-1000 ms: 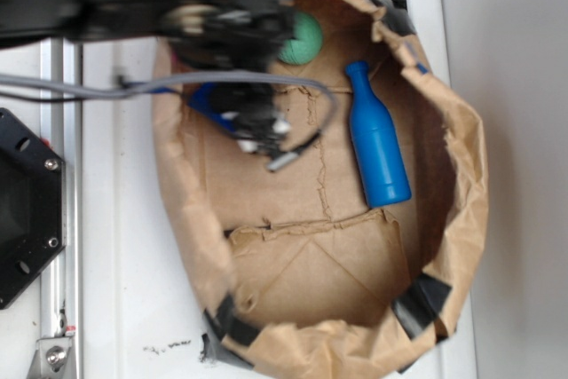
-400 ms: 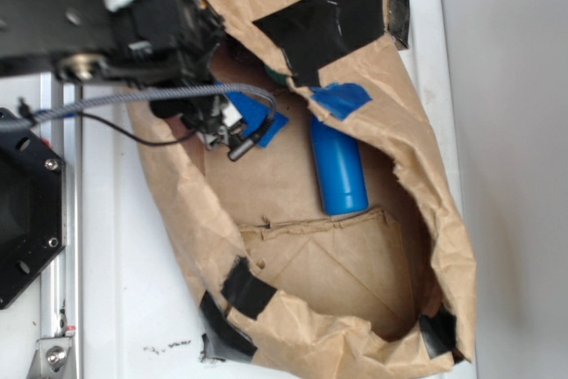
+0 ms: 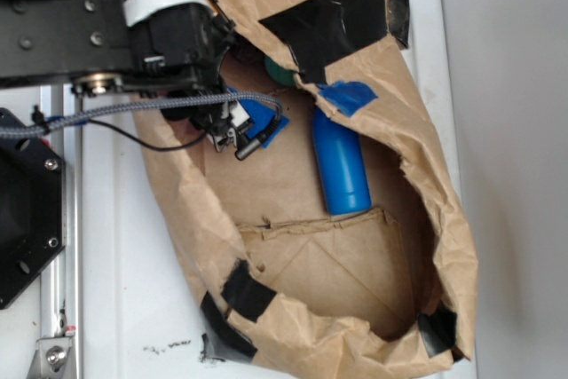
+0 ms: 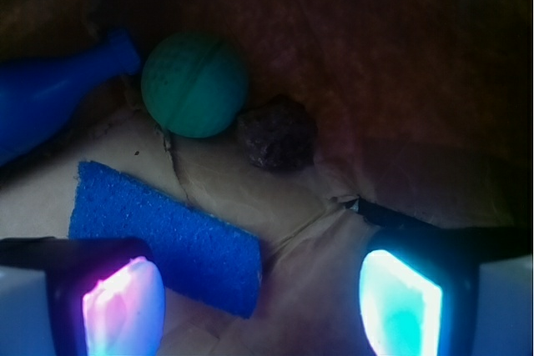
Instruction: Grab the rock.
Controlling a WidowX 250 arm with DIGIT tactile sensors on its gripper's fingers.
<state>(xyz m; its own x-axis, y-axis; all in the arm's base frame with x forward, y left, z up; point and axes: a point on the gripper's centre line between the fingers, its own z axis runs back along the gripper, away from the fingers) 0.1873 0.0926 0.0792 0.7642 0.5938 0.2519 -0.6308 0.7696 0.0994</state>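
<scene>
- Inside the crumpled paper bag [image 3: 417,144], my tool [image 4: 263,293] hangs wide open and empty, fingers lit at the wrist view's lower corners.
- The rock [image 4: 277,133] lies ahead against the bag wall, touching the green ball [image 4: 194,83].
- My best approach: advance over the blue sponge [image 4: 163,235], centre on the rock, keep clear of the ball.

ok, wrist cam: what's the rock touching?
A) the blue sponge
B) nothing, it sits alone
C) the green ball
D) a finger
C: the rock sits right against the lower right side of the green ball. The blue sponge lies apart from it, nearer the camera, and both fingers are open at the bottom edge, well short of it.
</scene>
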